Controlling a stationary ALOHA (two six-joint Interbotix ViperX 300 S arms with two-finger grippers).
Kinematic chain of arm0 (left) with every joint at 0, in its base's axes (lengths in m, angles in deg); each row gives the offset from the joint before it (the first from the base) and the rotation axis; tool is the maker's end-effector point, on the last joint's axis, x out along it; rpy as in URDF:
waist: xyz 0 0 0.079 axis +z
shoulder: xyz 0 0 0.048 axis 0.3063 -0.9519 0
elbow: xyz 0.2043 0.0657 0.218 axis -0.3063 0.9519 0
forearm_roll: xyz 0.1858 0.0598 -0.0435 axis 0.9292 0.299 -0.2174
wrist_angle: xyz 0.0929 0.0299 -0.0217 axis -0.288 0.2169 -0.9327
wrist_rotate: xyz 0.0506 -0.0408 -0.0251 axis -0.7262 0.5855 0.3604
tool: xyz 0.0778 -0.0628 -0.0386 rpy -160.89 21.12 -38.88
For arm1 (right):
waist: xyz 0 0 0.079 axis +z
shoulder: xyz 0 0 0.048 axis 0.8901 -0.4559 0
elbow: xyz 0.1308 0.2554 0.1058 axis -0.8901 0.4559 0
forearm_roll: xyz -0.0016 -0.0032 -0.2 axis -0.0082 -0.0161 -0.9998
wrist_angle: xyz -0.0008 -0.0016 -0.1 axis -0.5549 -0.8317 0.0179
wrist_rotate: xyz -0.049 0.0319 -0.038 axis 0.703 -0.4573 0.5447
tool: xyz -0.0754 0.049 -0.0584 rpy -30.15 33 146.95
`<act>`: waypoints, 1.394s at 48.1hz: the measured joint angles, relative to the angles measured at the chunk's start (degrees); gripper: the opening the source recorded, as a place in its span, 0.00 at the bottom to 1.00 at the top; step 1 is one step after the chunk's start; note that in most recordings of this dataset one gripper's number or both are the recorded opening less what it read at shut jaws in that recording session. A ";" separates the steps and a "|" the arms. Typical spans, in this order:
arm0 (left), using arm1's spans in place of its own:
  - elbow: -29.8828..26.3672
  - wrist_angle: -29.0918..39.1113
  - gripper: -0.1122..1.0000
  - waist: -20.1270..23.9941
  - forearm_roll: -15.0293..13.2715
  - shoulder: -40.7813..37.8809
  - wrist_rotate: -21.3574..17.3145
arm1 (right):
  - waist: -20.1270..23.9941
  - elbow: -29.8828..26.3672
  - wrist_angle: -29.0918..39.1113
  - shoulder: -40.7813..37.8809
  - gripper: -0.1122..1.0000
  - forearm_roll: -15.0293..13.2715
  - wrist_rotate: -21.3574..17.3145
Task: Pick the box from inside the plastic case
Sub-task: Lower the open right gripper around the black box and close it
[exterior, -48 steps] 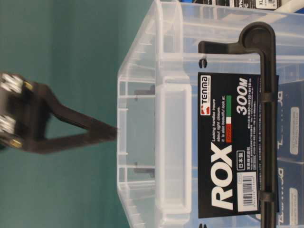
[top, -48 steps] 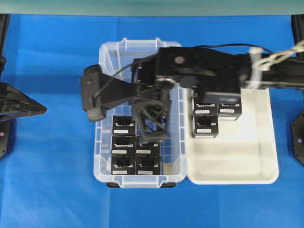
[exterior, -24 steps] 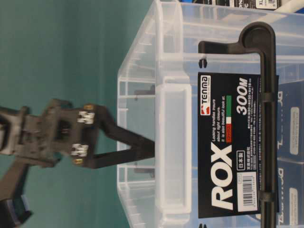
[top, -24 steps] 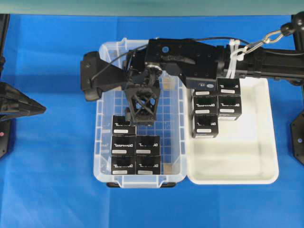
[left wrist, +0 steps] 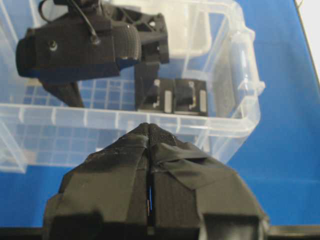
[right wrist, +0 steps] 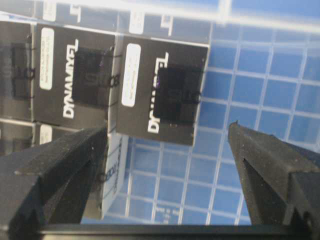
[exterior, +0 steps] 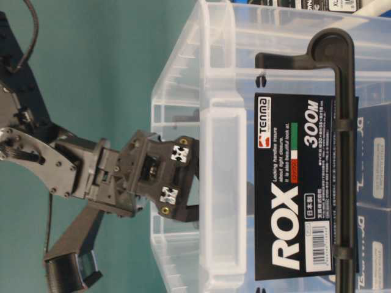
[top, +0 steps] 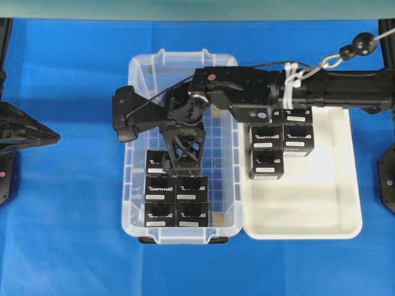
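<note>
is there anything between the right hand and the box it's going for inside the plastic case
Nothing visible. The right hand hangs open inside the plastic case, with only bare grid floor between its fingers. The nearest box lies just ahead, packed against a neighbouring box on one side.

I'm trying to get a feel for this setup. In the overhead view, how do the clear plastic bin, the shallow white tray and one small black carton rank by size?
1. The clear plastic bin is the largest.
2. The shallow white tray comes next.
3. One small black carton is far smaller than either.
</note>
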 measured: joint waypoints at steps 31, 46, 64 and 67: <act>0.09 0.00 0.05 0.88 0.09 0.00 0.09 | -0.09 0.09 -5.71 -3.16 1.00 4.39 0.00; 0.26 -0.09 0.05 0.97 0.09 0.00 -0.09 | -0.53 0.88 -7.47 -4.39 1.00 4.48 0.35; 0.53 0.00 0.05 0.97 0.00 0.35 -0.09 | -1.14 1.67 -9.76 -5.45 0.99 4.48 0.26; 0.62 0.00 0.05 0.97 0.09 0.26 0.00 | -1.32 1.67 -9.84 -5.45 0.99 4.48 0.26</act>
